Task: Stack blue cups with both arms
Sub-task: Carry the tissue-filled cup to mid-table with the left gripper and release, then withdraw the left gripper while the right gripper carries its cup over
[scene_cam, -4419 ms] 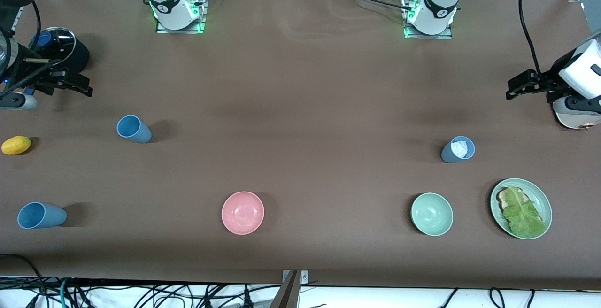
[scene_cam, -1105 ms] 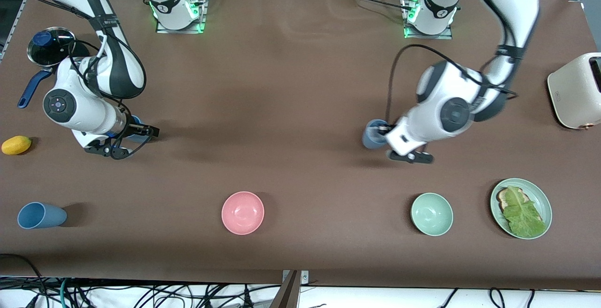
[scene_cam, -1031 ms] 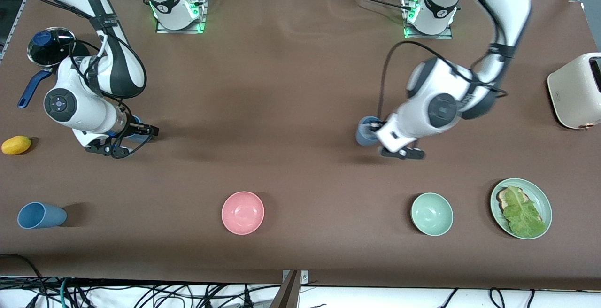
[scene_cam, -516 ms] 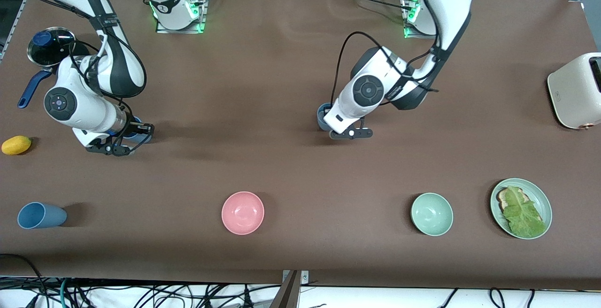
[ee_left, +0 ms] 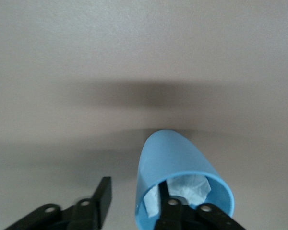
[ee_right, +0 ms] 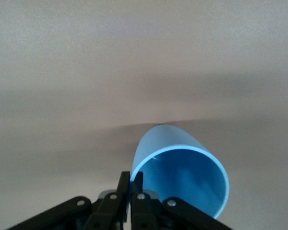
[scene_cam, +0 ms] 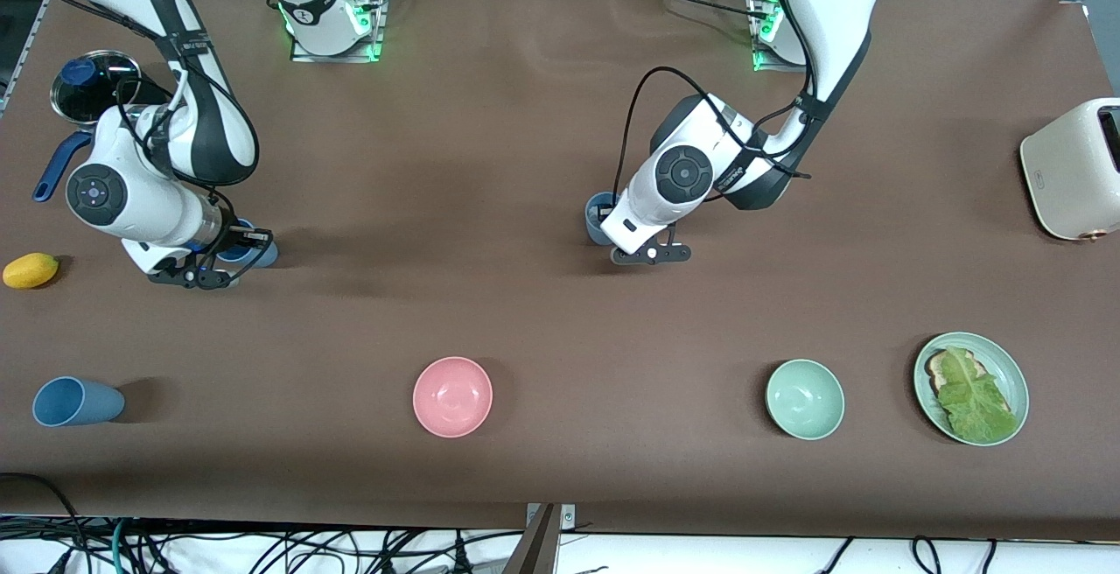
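A sky blue cup point(scene_cam: 261, 252) is near the right arm's end of the table. My right gripper point(scene_cam: 234, 252) is shut on its rim. In the right wrist view the gripper point(ee_right: 130, 179) pinches the cup point(ee_right: 182, 167) wall, one finger inside and one outside. A greyish blue cup point(scene_cam: 598, 213) with white paper inside stands near the table's middle. My left gripper point(scene_cam: 623, 241) is beside it. In the left wrist view the gripper point(ee_left: 134, 189) is open, one finger inside the cup point(ee_left: 173, 158) and the other well clear of the wall.
A third blue cup point(scene_cam: 74, 401), a pink bowl point(scene_cam: 452, 396), a pale green bowl point(scene_cam: 805, 399) and a green plate with bread and lettuce point(scene_cam: 1006, 364) are nearer the camera. A yellow fruit point(scene_cam: 31, 269), a lidded pot point(scene_cam: 87, 84) and a toaster point(scene_cam: 1072, 167) stand at the table's ends.
The left arm has brought the greyish blue cup from its end of the table to the middle, and is still moving. The right gripper has closed on the sky blue cup's rim.
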Robot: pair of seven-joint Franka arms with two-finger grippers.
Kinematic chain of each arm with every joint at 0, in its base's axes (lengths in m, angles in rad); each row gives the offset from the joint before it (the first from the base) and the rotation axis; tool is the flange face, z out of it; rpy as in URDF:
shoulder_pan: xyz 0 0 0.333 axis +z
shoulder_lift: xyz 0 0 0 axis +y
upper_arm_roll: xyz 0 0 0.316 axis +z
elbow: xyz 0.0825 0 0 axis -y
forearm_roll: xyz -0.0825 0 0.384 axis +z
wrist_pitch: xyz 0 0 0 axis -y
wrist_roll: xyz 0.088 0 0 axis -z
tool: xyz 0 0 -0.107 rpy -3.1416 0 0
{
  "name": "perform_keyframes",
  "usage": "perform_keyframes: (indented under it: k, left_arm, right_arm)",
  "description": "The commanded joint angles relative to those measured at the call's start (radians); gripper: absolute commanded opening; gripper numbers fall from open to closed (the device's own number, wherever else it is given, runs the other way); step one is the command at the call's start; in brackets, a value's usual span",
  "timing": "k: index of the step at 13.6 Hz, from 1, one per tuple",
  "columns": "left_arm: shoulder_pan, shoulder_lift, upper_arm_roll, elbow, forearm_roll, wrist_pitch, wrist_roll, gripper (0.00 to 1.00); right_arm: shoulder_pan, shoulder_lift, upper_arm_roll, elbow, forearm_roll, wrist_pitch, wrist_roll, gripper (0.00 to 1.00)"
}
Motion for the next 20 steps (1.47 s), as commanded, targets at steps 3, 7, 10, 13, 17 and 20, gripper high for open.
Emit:
perform_keyframes:
  k: [3, 7, 10, 13, 17, 20]
  left_arm:
    - [0.146, -0.121, 0.014, 0.128, -0.002, -0.31, 0.146, 1.0]
    - [0.332, -0.13, 0.015, 0.317, 0.007, -0.514, 0.338, 1.0]
    - [0.441, -0.174, 0.017, 0.364, 0.025, -0.599, 0.491, 1.0]
    - [0.461, -0.295, 0.056, 0.326, 0.102, -0.578, 0.625, 1.0]
    - [0.259, -0.429, 0.318, 0.213, 0.084, -0.493, 0.63, 1.0]
    - [0.22, -0.538, 0.374, 0.038, 0.041, -0.391, 0.66, 1.0]
  right_arm:
    - [0.0, -0.046, 0.022, 0.003, -0.001, -0.03, 0.002, 0.0]
    - [0.001, -0.074, 0.129, 0.084, 0.001, -0.147, 0.122, 0.0]
    - [0.008, -0.072, 0.296, 0.152, -0.01, -0.193, 0.355, 0.0]
    - [0.134, -0.04, 0.358, 0.244, -0.017, -0.193, 0.575, 0.0]
    - [0.334, 0.056, 0.356, 0.428, -0.047, -0.233, 0.836, 0.0]
    - [0.437, 0.139, 0.356, 0.544, -0.077, -0.234, 0.977, 0.0]
